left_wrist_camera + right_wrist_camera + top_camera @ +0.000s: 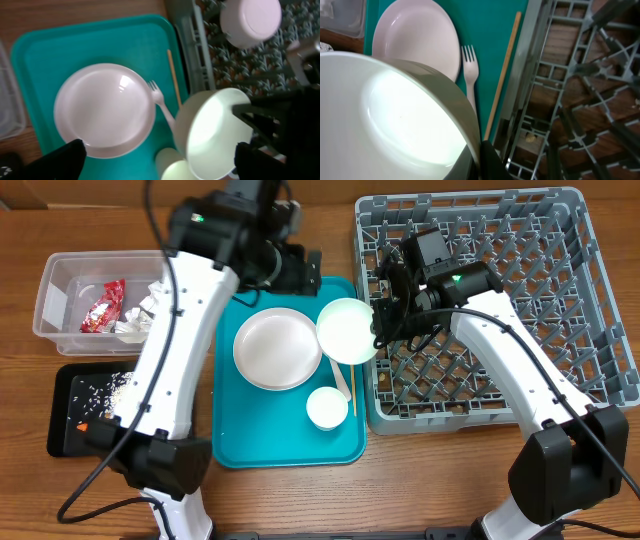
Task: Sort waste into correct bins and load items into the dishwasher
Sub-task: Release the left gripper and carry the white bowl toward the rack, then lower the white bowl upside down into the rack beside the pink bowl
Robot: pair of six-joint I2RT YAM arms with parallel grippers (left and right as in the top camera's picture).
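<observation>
My right gripper [381, 321] [481, 159] is shut on the rim of a white bowl [346, 330] [395, 115], tilted in the air between the teal tray and the dishwasher [500, 300]. My left gripper [300, 272] [160, 162] stands open and empty above the tray's far end. On the tray lie the white plate [277, 348] [105, 110], the cup [326, 407], the fork [160, 97] and the wooden stick [174, 77]. A second bowl [250, 17] sits upside down in the rack.
The teal tray [240, 440] lies in the middle. Left of it, a clear tub [55, 300] holds a red wrapper [103, 306] and napkins [148, 305]. A black tray [70, 420] in front of it holds rice scraps and an orange bit.
</observation>
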